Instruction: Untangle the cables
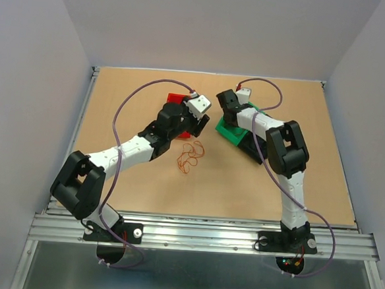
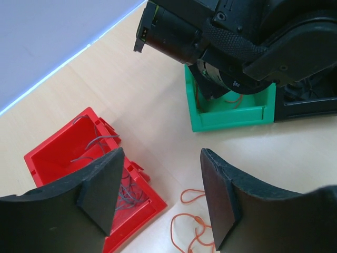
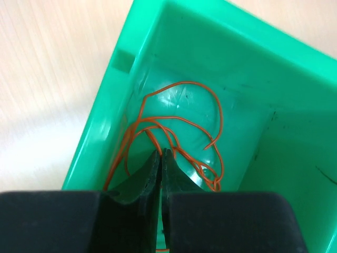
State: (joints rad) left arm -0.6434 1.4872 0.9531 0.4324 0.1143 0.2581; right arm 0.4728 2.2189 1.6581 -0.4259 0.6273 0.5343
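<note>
Lying loose on the bench [image 1: 275, 190], an orange cable bunch [image 1: 190, 156] runs its long axis from near left to far right, just in front of both hands. Just beyond it, the left hand [image 2: 160, 161] hangs with its fingers wide apart, holding nothing. The right hand [image 3: 160, 154] reaches into the green bin [image 3: 237, 58], fingers pressed together among more orange cable loops [image 3: 184, 83]; whether a strand is pinched I cannot tell. Farthest back, the red bin [image 2: 52, 158] holds thin grey cables [image 2: 97, 139].
</note>
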